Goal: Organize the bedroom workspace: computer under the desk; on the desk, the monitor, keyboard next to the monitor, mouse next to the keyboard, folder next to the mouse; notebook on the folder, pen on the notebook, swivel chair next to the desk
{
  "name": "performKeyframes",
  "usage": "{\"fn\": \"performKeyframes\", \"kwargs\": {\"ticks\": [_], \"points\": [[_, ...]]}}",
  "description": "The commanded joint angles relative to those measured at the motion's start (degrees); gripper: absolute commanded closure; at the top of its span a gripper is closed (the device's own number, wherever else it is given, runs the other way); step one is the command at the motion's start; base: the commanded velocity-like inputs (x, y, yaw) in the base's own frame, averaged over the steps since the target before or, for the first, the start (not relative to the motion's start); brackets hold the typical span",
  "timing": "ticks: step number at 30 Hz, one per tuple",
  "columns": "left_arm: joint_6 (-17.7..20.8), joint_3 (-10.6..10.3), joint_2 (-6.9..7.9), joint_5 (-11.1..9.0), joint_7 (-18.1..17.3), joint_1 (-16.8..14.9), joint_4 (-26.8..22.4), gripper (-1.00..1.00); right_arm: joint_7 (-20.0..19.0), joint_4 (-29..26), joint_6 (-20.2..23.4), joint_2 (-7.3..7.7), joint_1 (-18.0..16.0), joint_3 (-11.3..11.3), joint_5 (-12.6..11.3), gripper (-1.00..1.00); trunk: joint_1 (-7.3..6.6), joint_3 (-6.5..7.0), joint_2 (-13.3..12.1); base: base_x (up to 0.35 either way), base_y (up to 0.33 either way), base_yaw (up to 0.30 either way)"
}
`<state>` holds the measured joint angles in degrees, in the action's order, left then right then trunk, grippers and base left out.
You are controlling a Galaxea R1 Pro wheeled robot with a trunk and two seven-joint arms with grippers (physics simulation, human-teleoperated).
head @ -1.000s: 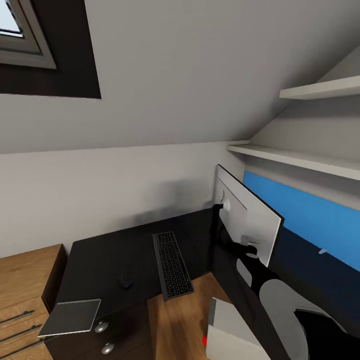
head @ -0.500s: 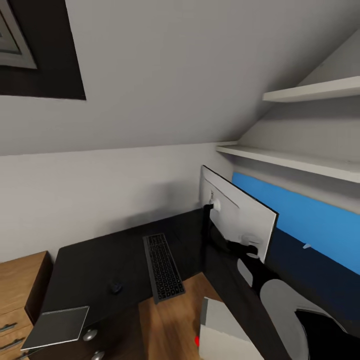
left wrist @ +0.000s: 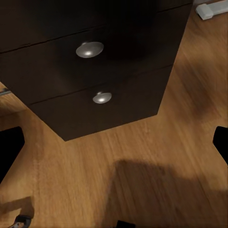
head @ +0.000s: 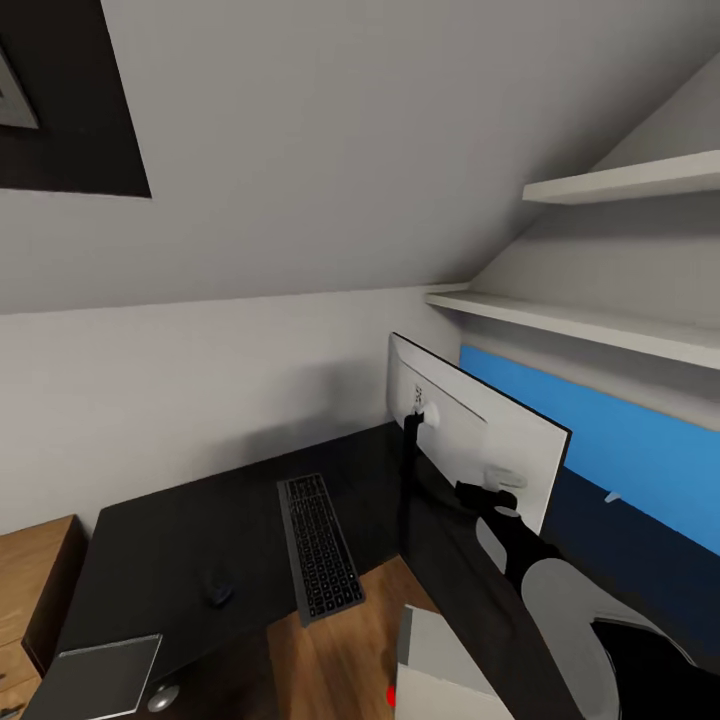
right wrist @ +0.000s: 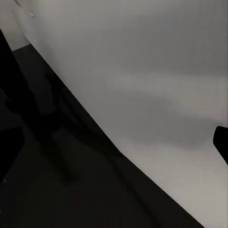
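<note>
No writing is showing anywhere. The right gripper (head: 497, 497) is reaching just beside the pale back of the monitor (head: 480, 440), which is standing on the desk (head: 160, 560); its finger spread cannot be told. The keyboard (head: 318, 548), mouse (head: 216, 592) and notebook (head: 98, 675) are lying on the desk. The left gripper (left wrist: 114, 142) is spreading wide over the drawer unit (left wrist: 95, 71).

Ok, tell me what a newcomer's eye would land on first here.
First the monitor, seen from its pale back, standing on the right wing of the black desk, with a bright blue panel behind it. Next the keyboard lying mid-desk, the tiny mouse to its left, and the grey notebook at the desk's near left corner.
</note>
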<state>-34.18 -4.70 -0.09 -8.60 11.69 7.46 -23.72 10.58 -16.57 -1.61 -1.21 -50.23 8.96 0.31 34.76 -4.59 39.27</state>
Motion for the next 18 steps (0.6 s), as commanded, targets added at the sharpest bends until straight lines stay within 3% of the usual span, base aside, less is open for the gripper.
{"fn": "performKeyframes", "kwargs": {"ticks": [1,18], "points": [[-0.10,-0.49,0.07,-0.59,0.31,0.01,0.16,-1.00,0.06,0.04,-0.16,-0.10,-0.08,0.23,0.00,-1.00,0.02,-0.09,0.08,0.010,0.000,-0.001],[-0.10,-0.40,0.03,-0.71,0.44,0.01,1.34,-1.00,-0.53,0.26,-0.31,-0.32,0.15,0.05,0.36,-1.00,0.02,-0.09,0.08,0.030,0.000,0.000]]}}
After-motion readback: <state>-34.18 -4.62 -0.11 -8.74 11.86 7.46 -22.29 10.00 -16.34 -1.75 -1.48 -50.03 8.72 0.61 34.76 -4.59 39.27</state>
